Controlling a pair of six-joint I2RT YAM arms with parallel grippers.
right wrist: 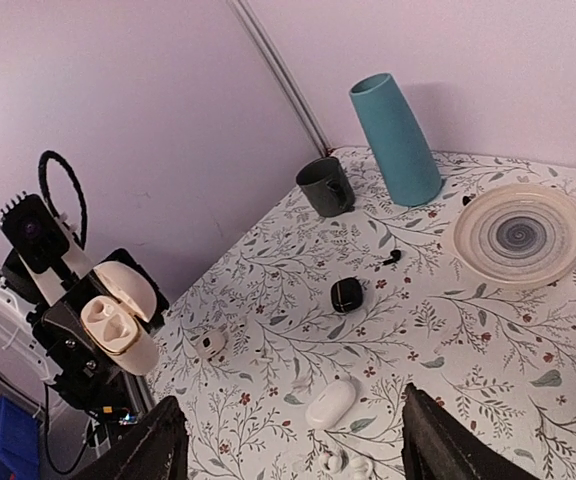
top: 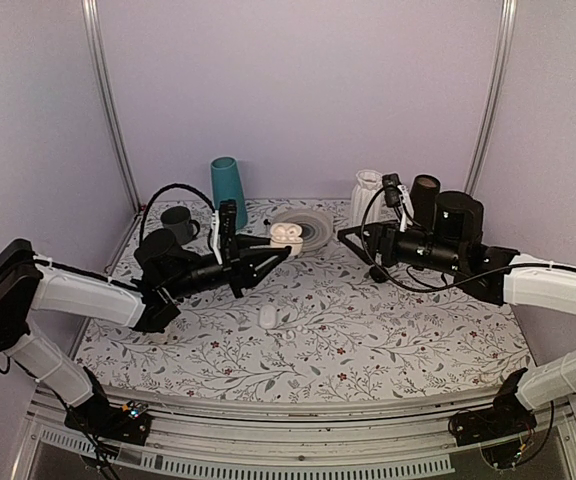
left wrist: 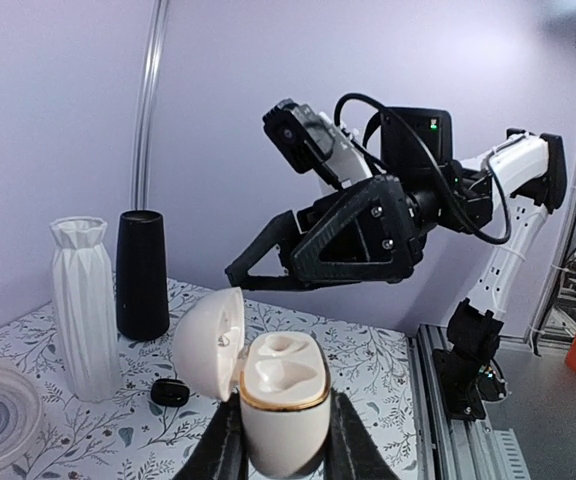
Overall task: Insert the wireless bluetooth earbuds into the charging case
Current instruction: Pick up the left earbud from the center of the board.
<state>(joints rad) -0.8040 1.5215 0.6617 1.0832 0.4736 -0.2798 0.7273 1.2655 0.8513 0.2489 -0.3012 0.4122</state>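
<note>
My left gripper (top: 278,250) is shut on a white charging case (top: 287,234) and holds it upright above the table. Its lid (left wrist: 210,343) is open and both sockets (left wrist: 283,370) look empty. The case also shows in the right wrist view (right wrist: 118,322). My right gripper (top: 345,236) is open and empty, raised a little to the right of the case, its fingers (right wrist: 158,445) spread wide. Two white earbuds (right wrist: 338,463) lie on the table below it. A black earbud (right wrist: 392,257) lies near the plate.
A closed white case (right wrist: 330,402) and a black case (right wrist: 346,294) lie mid-table, with a small white item (right wrist: 209,344) to the left. A teal vase (right wrist: 396,140), dark mug (right wrist: 326,186), plate (right wrist: 518,232), white vase (left wrist: 83,300) and black cylinder (left wrist: 141,272) stand at the back.
</note>
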